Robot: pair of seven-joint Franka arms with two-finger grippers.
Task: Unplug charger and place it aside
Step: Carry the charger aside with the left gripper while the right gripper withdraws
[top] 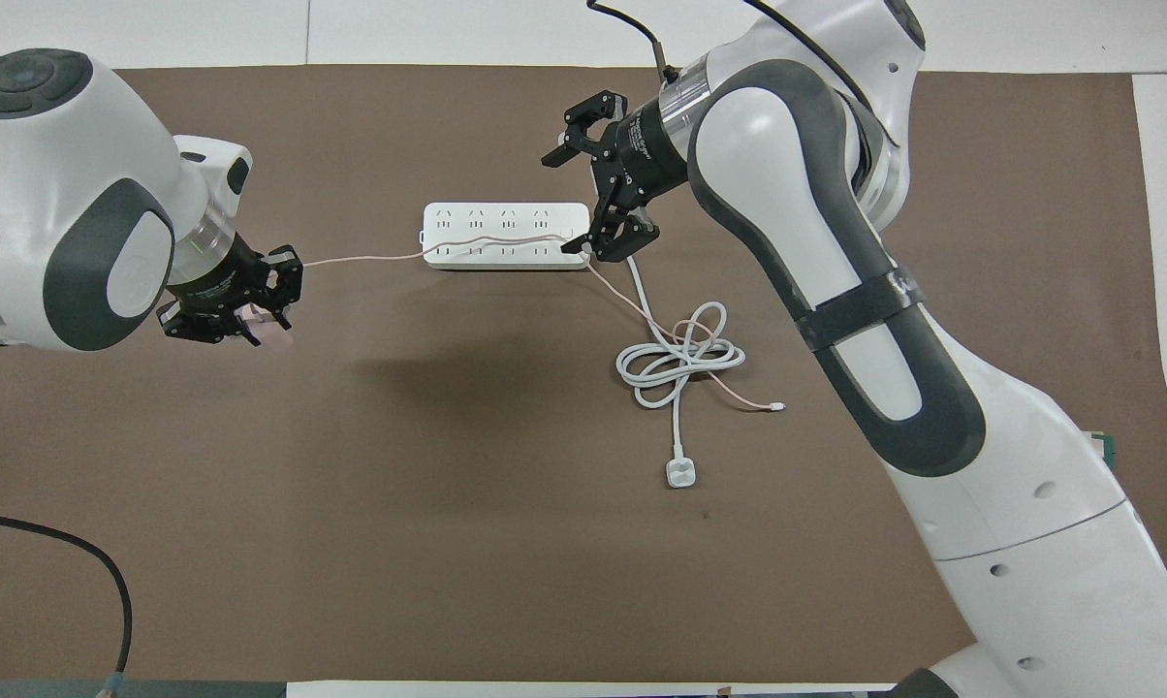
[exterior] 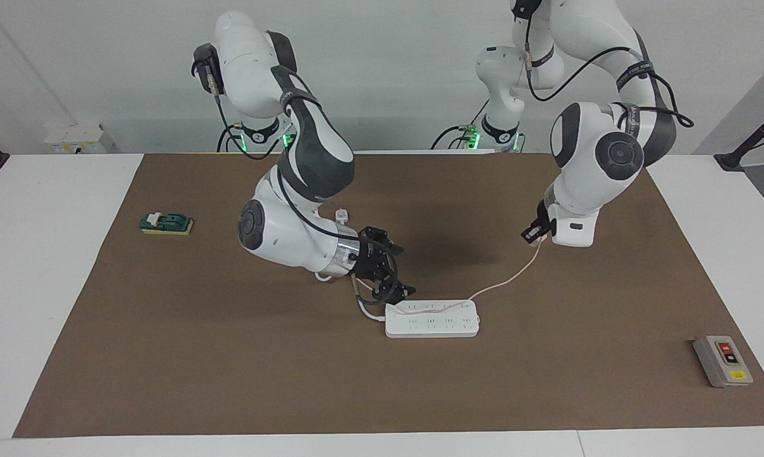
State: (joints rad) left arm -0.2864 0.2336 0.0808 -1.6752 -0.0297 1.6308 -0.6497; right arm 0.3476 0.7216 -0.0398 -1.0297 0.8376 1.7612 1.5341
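The pale pink charger [top: 275,336] is out of the long white power strip [exterior: 433,319] and held in my left gripper [exterior: 534,236], which is shut on it above the mat toward the left arm's end. Its thin pink cable [top: 361,259] runs from the charger over the top of the strip [top: 506,236] to a loose end by the white cord. My right gripper [exterior: 400,270] is open at the strip's end toward the right arm, with both fingers well above the strip. My left gripper also shows in the overhead view [top: 254,325], as does my right [top: 593,184].
A thicker white coiled cord [top: 680,364] with a white plug [top: 680,473] lies nearer to the robots than the strip. A green and yellow block [exterior: 166,223] sits toward the right arm's end. A grey switch box [exterior: 723,360] sits toward the left arm's end, farther from the robots.
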